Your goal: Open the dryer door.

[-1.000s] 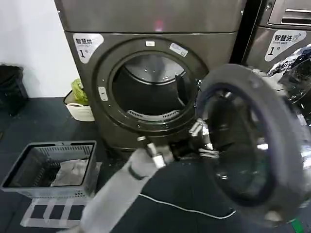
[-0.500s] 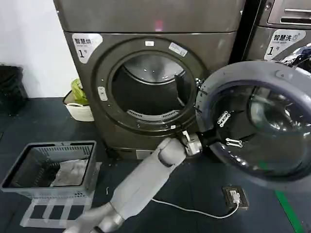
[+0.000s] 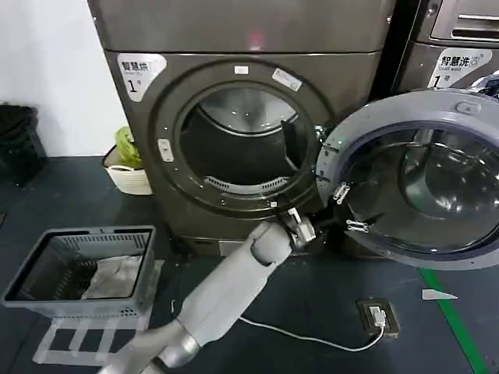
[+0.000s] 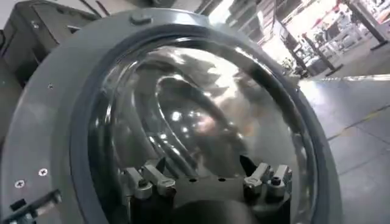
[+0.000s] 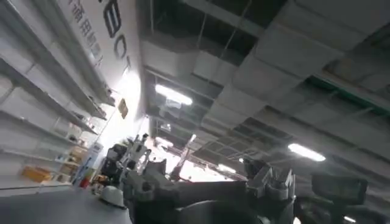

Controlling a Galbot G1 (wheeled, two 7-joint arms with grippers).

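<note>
The grey dryer (image 3: 234, 31) stands with its round drum opening (image 3: 242, 148) uncovered. Its door (image 3: 405, 105) has swung out to the right on its hinge and shows its inner glass side. My left arm reaches from the lower left across the floor to the door. My left gripper (image 3: 349, 209) is open against the door's hinge-side lower rim, nothing between its fingers. In the left wrist view the door (image 4: 55, 134) stands close before the open left gripper (image 4: 204, 179). My right gripper (image 5: 204, 182) is open and empty, pointing up at a ceiling.
A grey laundry basket (image 3: 47, 296) holding cloth sits on the floor at the left. A white tub (image 3: 129, 179) with a green item stands beside the dryer. A second machine (image 3: 456, 54) stands behind the door. A cable and floor socket (image 3: 378, 315) lie below it.
The door has swung farther right and back towards the neighbouring machine. My left arm is about where it was, its gripper staying at the door's inner rim.
</note>
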